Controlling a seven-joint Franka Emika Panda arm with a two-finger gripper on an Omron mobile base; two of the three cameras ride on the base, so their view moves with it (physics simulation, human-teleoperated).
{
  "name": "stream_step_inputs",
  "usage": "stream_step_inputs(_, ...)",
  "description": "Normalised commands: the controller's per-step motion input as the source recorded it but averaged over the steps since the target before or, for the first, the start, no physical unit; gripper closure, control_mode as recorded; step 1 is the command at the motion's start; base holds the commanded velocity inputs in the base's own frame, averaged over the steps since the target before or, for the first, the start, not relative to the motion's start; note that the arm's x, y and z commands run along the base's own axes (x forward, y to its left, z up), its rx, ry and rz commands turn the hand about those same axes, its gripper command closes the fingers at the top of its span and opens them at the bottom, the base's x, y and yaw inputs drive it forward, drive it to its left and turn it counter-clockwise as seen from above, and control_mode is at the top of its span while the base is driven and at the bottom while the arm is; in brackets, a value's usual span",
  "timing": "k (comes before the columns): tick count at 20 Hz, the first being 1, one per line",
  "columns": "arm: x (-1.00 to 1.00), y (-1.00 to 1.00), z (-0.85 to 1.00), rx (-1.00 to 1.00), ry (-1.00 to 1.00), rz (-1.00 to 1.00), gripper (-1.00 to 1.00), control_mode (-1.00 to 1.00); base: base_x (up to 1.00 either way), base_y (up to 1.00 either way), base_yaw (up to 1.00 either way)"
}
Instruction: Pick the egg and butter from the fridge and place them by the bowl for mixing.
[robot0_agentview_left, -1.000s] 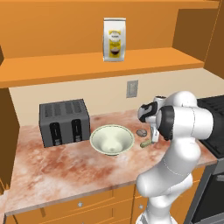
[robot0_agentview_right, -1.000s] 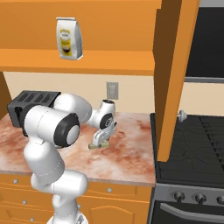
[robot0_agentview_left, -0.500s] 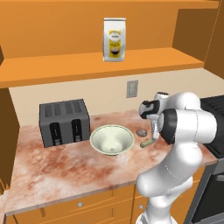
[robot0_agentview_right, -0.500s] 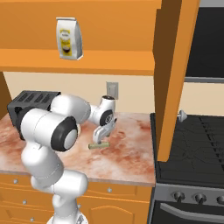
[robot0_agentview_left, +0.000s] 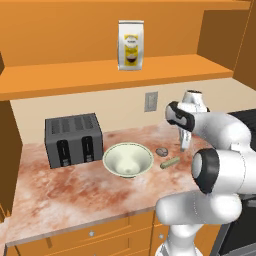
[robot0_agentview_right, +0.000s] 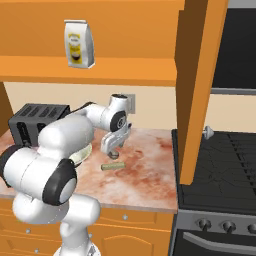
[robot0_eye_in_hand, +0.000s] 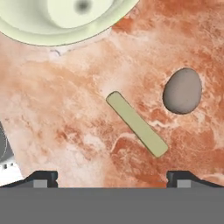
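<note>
- Below the spread, empty jaws of the gripper (robot0_eye_in_hand: 112, 175), the butter (robot0_eye_in_hand: 136, 124) is lying flat on the counter (robot0_eye_in_hand: 65, 118).
- Beside it the egg (robot0_eye_in_hand: 182, 90) is resting; the bowl (robot0_eye_in_hand: 65, 22) is sitting beyond.

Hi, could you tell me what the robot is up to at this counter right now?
The arm has its gripper above the marbled counter, open and holding nothing. Just below it lie the butter, a slim olive-yellow stick, and the egg, both flat on the counter beside the bowl and apart from each other. The bowl sits next to the toaster. Both items appear to be placed by the bowl as the task asks.
</note>
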Motion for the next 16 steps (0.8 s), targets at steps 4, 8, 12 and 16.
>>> stream_step_inputs(4, -0.96, 0.14, 0.69, -0.08, 0.0, -0.2, -1.0, -1.0, 0.0, 0.0, 0.0)
stream_step_inputs(8, -0.98, 0.1, 0.62, -0.02, 0.0, -0.25, -1.0, -1.0, 0.0, 0.0, 0.0)
stream_step_inputs(12, -0.93, 0.04, 0.49, 0.0, 0.0, -0.24, -1.0, -1.0, 0.0, 0.0, 0.0)
stream_step_inputs(16, -1.0, 0.03, 0.46, 0.0, -0.01, -0.26, -1.0, -1.0, 0.0, 0.0, 0.0)
